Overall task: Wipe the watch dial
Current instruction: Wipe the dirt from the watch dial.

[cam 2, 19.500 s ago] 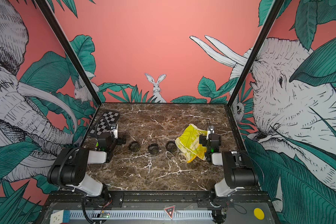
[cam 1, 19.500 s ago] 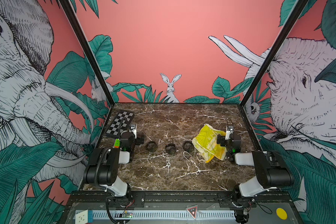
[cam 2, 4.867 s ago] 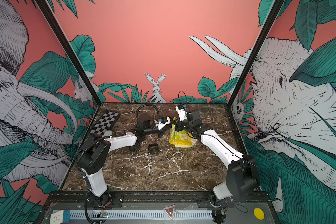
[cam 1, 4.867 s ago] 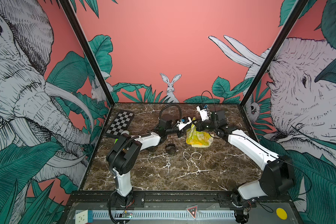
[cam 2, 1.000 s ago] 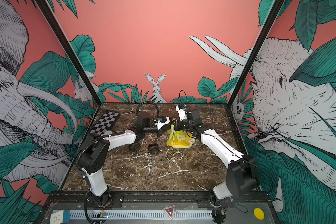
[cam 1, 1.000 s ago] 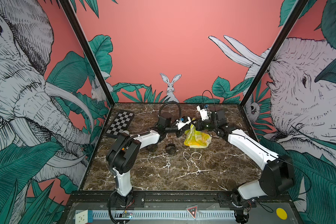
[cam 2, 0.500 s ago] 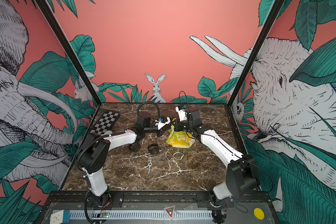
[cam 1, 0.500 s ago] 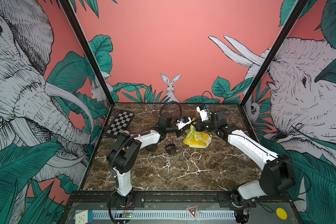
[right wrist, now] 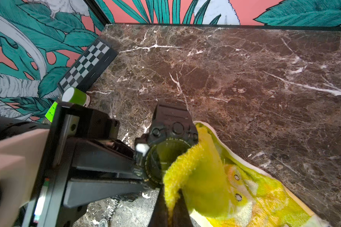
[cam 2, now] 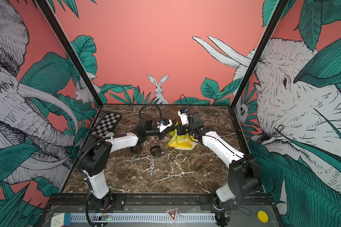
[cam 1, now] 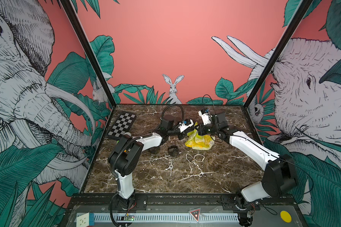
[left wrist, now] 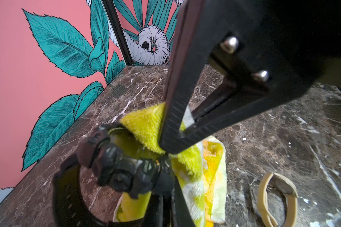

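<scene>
My left gripper (left wrist: 165, 196) is shut on a black watch (left wrist: 116, 167) and holds it above the marble table. In the right wrist view the watch dial (right wrist: 159, 157) faces up, half covered by a folded edge of the yellow cloth (right wrist: 205, 176). My right gripper (right wrist: 170, 208) is shut on that cloth and presses it against the dial. The rest of the cloth (cam 1: 199, 140) hangs down to the table. In both top views the two grippers meet tip to tip at the back middle, the left gripper (cam 1: 187, 130) beside the right gripper (cam 1: 199, 130).
Two more black watches (cam 1: 173, 151) (cam 1: 154, 150) lie below the left arm. Beige bands (cam 1: 195, 157) lie in front of the cloth. A checkerboard (cam 1: 122, 125) and a green cylinder (right wrist: 75, 96) sit at the back left. A small metal ring (cam 1: 171, 167) lies mid-table.
Over the last second both arms stay nearly where they were, the cloth kept against the watch. The cloth's hanging part shifts only slightly.
</scene>
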